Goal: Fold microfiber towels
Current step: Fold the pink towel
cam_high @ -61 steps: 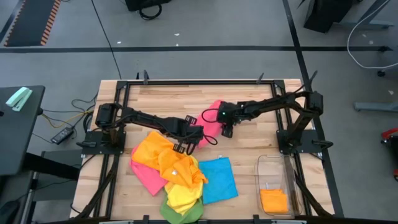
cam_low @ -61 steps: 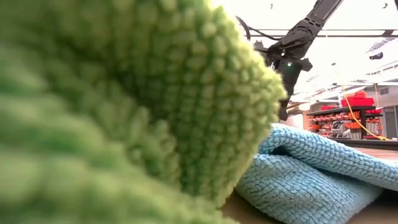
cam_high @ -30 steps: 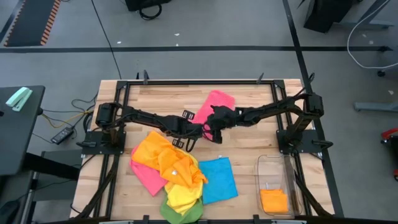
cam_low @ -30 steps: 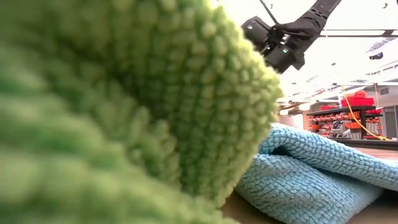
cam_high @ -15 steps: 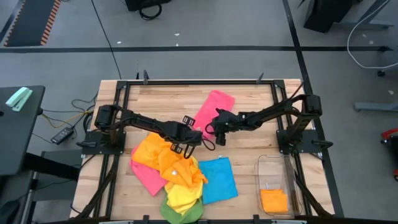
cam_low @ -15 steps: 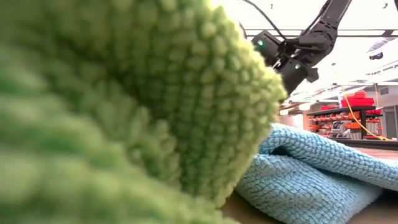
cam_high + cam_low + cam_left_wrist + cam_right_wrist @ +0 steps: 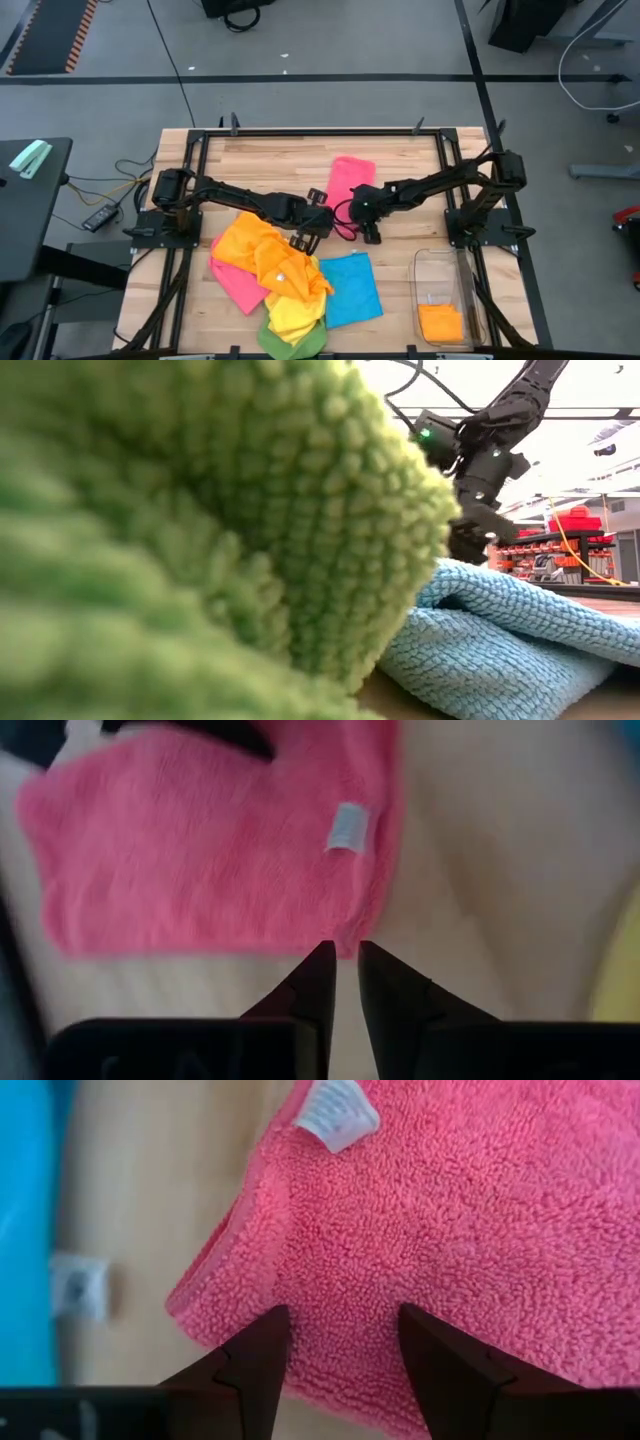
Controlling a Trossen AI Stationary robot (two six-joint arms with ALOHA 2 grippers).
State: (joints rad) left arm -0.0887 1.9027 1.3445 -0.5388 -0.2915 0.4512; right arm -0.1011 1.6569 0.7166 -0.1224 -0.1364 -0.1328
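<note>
A pink microfiber towel lies flat on the wooden table between my two grippers, a white tag near its near edge. My left gripper is at the towel's near left corner, fingers nearly closed above the table. My right gripper stands open over the same near edge, one finger on either side of a patch of pink cloth. More towels, orange, yellow, green and blue, lie heaped near the front. My left gripper hangs above the table by the pink towel's near left corner, slanting down from the table's left. The towel lies flat on the table beyond the fingers. Whether my right gripper's open fingers touch the pink towel, I cannot tell.
A clear plastic bin at the near right holds an orange cloth. In the low view, green and blue towels fill most of the picture. Bare wood shows along the far edge.
The left gripper has moved a little to the right and risen, and the right one has moved toward the table's near side. The pink towel, which lay slanting toward the far right, has turned about and now lies straight, far to near, with its near edge drawn toward the front.
</note>
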